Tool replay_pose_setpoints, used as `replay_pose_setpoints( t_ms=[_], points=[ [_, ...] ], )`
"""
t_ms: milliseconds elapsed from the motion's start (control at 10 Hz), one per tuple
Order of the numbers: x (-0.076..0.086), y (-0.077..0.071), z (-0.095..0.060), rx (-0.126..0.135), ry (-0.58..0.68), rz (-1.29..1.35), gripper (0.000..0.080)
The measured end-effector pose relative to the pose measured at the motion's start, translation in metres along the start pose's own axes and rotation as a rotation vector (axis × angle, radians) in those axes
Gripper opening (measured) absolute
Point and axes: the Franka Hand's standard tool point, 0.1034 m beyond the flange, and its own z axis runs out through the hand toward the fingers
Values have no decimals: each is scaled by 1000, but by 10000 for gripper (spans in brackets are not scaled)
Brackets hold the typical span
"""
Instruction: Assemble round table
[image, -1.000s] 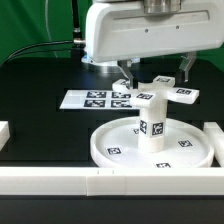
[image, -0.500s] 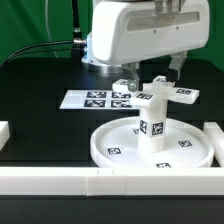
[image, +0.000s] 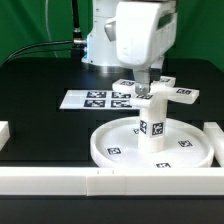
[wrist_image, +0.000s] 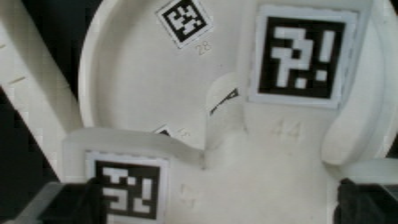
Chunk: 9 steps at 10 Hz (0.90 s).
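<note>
The large rimmed round disc (image: 110, 150) lies flat on the black table. The short cylindrical leg (image: 152, 128) stands upright on it. The cross-shaped piece (image: 180, 93) sits on top of the leg. My gripper (image: 148, 88) hangs directly over the cross piece, fingers down at its centre. In the wrist view the cross piece (wrist_image: 267, 150) fills the frame, with the disc (wrist_image: 134, 40) behind it. The gripper (wrist_image: 222, 205) is open, and its dark fingertips (wrist_image: 75, 200) straddle one arm of the cross. I cannot tell whether they touch it.
The marker board (image: 95, 98) lies behind the disc toward the exterior view's left. Long white border rails run along the front (image: 60, 180) and stand at the exterior view's right (image: 214, 135) and left (image: 4, 132).
The gripper has turned over the cross-shaped piece, staying at about the same height. The disc, leg and cross piece have not moved.
</note>
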Motion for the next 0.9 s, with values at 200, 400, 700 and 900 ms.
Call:
replay_pose_setpoints(
  t_ms=[200, 400, 700, 900],
  points=[
    [9, 3, -5, -46, -14, -188, 649],
    [2, 3, -6, -37, -22, -286, 649],
    [-4, 5, -5, -37, -48, -454, 649],
    [3, 1, -4, -41, -60, -523, 649]
  ],
)
